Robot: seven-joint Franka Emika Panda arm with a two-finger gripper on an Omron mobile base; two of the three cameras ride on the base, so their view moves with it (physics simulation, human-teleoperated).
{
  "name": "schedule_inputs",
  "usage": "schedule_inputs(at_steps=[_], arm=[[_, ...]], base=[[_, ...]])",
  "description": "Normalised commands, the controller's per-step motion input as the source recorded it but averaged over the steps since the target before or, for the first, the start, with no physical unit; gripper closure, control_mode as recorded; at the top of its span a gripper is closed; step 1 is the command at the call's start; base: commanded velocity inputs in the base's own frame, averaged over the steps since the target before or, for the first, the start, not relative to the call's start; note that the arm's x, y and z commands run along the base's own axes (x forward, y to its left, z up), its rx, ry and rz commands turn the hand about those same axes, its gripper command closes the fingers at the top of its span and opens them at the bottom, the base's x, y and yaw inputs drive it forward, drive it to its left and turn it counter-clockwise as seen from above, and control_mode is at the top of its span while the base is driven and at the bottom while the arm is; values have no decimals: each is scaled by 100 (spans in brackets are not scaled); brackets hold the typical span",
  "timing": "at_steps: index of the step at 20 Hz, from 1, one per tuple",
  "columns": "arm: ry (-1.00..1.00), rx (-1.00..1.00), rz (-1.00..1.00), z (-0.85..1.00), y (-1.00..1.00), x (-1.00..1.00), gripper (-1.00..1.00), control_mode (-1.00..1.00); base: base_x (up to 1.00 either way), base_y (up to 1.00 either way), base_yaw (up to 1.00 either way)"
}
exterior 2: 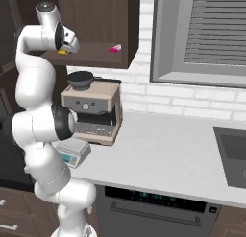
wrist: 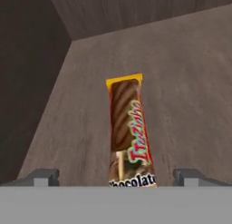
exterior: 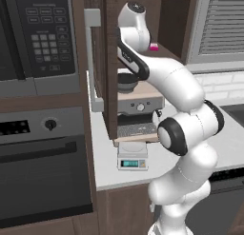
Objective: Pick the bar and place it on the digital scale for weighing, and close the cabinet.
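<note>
Reaching up into the open cabinet [exterior 2: 103, 20], the white arm holds its pincer [wrist: 115, 177] low over the bar [wrist: 128, 132], which lies flat on the wooden shelf inside. In the hand view the two dark fingertips [wrist: 44, 177] stand spread wide, one on each side of the wrapper's near end and clear of it; the pincer is open and grips nothing. The bar, red-brown with a yellow-orange end, points away from the hand toward the cabinet's back wall, and a corner of the dark side wall shows to its left.

From the right base view a sliver of yellow at the hand marks the bar [exterior 2: 62, 52] on the shelf, with a tiny pink-and-white block [exterior 2: 114, 49] lying well apart from it on the same shelf, nearer the window. In the left base view the cabinet door [exterior: 97, 63] stands swung out edge-on, its long light grey handle [exterior: 94, 58] facing the camera beside the black microwave [exterior: 38, 39].

Below the cabinet, on the pale counter [exterior 2: 163, 159], the brown-and-silver coffee machine [exterior 2: 93, 113] sits against the brick wall. The digital scale [exterior: 132, 159] rests just in front of it near the counter's edge, its blue-green display lit and its top bare. An oven [exterior: 43, 167] sits under the microwave, and a sink [exterior 2: 233, 154] is set into the counter at far right.
</note>
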Motion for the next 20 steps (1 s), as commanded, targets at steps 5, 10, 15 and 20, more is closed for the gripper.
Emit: schedule_inputs(at_steps=[5,10,15,20], arm=[[3,0,0,-4,0,33,-100,-100],[4,-1,0,-33,1,15,-100,-100],[5,-7,0,-66,17,0,100,-100],[0,-2,0,-63,3,-3,100,-100]], base=[[0,0,0],[0,0,0],[0,0,0],[0,0,0]])
